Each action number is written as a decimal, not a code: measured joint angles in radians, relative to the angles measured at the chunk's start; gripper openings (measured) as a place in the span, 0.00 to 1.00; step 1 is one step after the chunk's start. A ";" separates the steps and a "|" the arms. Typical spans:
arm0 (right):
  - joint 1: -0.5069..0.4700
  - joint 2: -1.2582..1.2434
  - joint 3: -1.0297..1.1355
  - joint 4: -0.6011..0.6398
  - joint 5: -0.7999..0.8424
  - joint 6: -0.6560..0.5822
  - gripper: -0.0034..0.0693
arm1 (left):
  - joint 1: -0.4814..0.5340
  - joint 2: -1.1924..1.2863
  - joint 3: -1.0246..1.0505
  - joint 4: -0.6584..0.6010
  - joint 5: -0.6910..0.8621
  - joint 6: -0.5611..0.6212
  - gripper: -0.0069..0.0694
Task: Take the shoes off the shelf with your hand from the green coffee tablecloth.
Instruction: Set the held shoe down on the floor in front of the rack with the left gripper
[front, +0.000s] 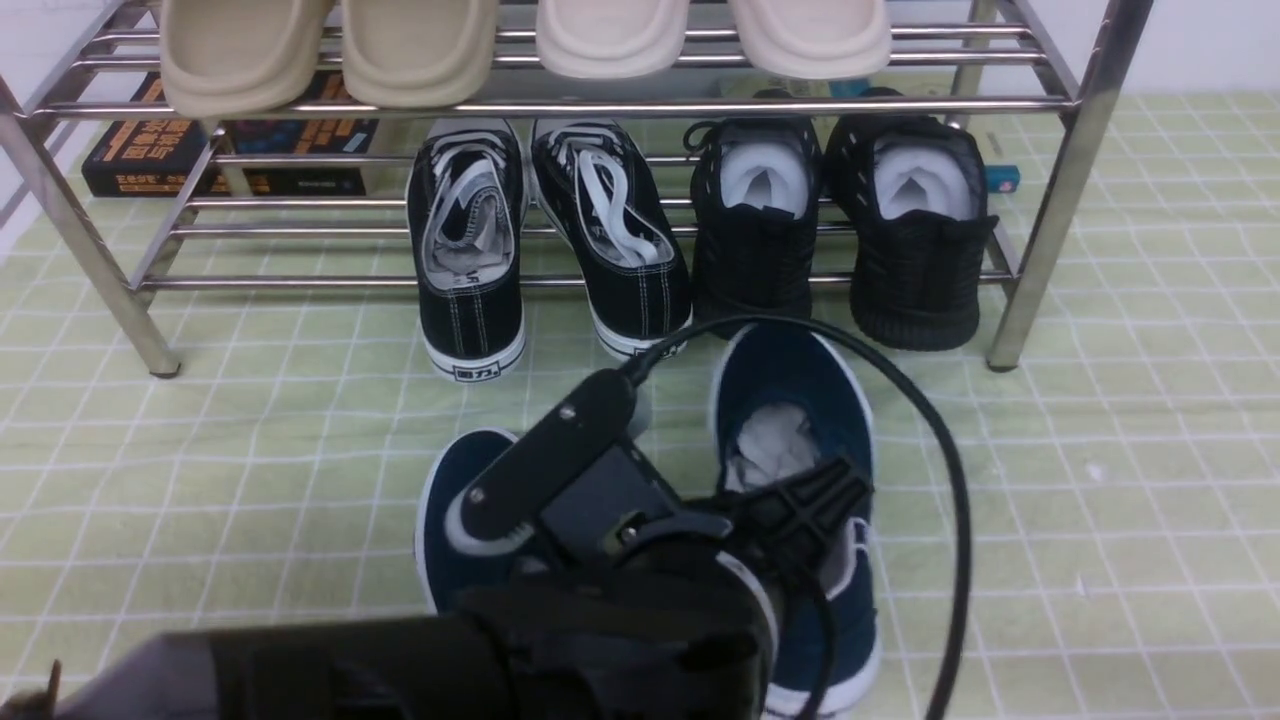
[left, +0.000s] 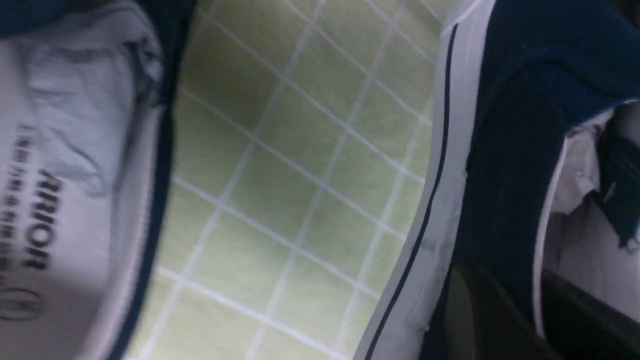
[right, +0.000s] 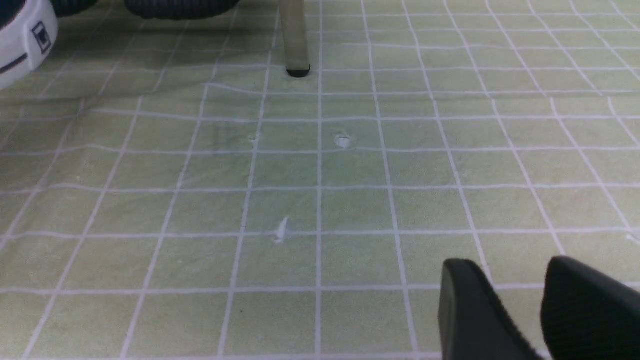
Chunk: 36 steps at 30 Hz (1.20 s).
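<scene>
One navy shoe lies on the green tablecloth (front: 200, 450) in front of the chrome shelf (front: 1065, 190), to the left; the other is in the air to the right, with paper stuffing inside. My left gripper (front: 800, 520) holds up the right-hand shoe. In the left wrist view its jaws (left: 515, 310) straddle that shoe's side wall (left: 505, 165), one finger outside and one inside. The other shoe's printed insole (left: 55, 210) shows across a strip of cloth. My right gripper (right: 520, 280) is open just above bare cloth, holding nothing.
On the shelf's lower tier stand black lace-up sneakers (front: 470, 250) and black knit sneakers (front: 915, 240). Beige slippers (front: 245, 50) sit on the upper tier. Books (front: 150, 150) lie behind the shelf at the left. A shelf leg (right: 295, 40) stands ahead of the right gripper.
</scene>
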<state>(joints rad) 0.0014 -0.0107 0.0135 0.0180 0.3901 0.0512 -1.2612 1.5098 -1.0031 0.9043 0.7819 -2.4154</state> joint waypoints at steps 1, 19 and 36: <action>0.000 0.000 0.000 0.000 0.000 0.000 0.38 | 0.000 0.000 0.000 -0.003 0.007 -0.001 0.23; 0.000 0.000 0.000 0.000 0.000 0.000 0.38 | 0.000 0.098 -0.001 -0.014 -0.008 -0.125 0.26; 0.000 0.000 0.000 0.000 0.000 0.000 0.38 | 0.000 0.090 -0.004 -0.081 -0.093 0.186 0.51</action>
<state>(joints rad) 0.0014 -0.0107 0.0135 0.0180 0.3901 0.0512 -1.2610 1.5995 -1.0070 0.8237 0.6892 -2.2296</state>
